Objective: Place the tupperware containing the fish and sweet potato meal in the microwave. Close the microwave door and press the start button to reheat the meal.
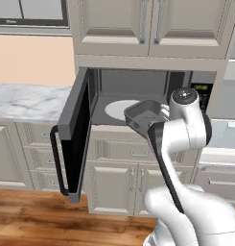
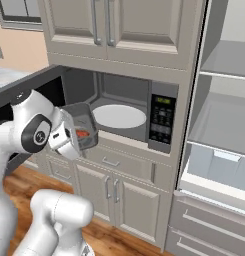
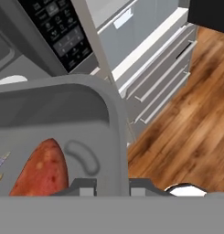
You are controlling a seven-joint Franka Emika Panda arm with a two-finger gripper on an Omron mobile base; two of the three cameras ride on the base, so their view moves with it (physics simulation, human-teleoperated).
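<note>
No brand or label is reading clearly; the green display on the microwave keypad is showing characters too small to make out. One tupperware is hanging tilted in the air just in front of the open cavity's front edge, not yet on the single white turntable. The gripper is pinching the tub's near rim. The fish and sweet potato meal is sitting inside: one orange-red chunk, one pale piece at the edge. The microwave door is standing open to the left.
</note>
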